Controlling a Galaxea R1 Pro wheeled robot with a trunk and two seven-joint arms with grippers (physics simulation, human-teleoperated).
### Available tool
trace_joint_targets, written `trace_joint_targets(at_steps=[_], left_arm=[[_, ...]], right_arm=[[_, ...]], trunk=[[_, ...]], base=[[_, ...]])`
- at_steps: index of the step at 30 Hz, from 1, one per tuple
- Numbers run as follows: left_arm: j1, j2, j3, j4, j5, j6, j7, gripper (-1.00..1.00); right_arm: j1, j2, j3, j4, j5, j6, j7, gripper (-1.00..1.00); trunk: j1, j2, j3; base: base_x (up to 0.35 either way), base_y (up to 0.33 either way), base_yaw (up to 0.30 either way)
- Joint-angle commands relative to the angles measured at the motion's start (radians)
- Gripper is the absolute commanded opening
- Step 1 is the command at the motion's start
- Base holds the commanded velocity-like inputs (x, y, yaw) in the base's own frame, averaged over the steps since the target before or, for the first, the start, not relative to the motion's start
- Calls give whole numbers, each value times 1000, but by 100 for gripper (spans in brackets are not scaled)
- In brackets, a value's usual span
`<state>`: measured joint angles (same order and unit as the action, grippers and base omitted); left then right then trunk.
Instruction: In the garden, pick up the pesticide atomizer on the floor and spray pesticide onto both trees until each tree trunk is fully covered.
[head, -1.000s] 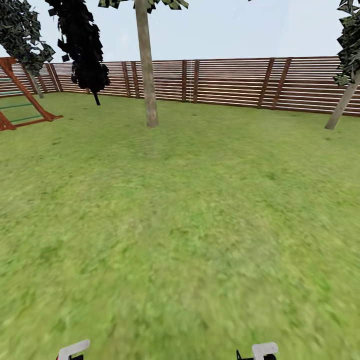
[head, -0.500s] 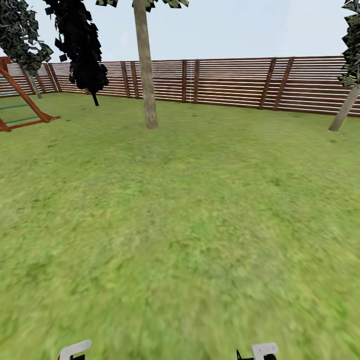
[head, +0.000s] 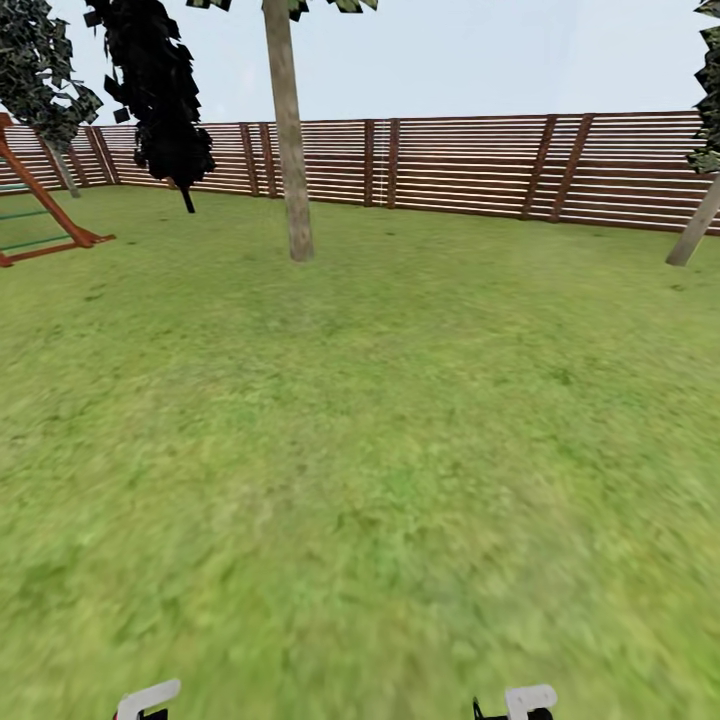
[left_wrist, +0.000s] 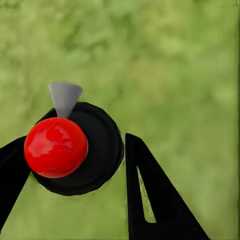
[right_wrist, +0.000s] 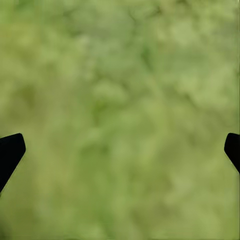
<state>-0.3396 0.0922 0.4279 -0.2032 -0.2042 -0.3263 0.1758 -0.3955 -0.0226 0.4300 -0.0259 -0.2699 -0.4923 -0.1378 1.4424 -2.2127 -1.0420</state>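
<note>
left pincer (left_wrist: 75, 165) clamped on atomizer (left_wrist: 70, 147) | right pincer (right_wrist: 120, 150) spread wide | lawn (head: 400, 420) below

A: What of the robot's own body can be seen?
B: Nearest the camera on the lawn (head: 360, 480), two white rounded arm ends with black parts beneath.
A: And the fingers?
B: The left gripper (left_wrist: 75, 185) has flat, matte black, wedge-shaped fingers, one with a narrow slot. The right gripper (right_wrist: 120, 150) shows two black rounded fingertips.
</note>
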Motion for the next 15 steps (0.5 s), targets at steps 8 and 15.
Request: trace_joint_targets(at_steps=[8,15], left_arm=[[-1,0,5,3,-11,-4,9,-100],[-1,-3,3,2,-11,-5,9,-100]], right_arm=[[0,0,9,0,-7,-2,-3,100],[0,0,9,0,-7,-2,-3,100]], trunk=[[0,0,-1],[0,0,-1]], base=[[340,0,0],[340,0,0]])
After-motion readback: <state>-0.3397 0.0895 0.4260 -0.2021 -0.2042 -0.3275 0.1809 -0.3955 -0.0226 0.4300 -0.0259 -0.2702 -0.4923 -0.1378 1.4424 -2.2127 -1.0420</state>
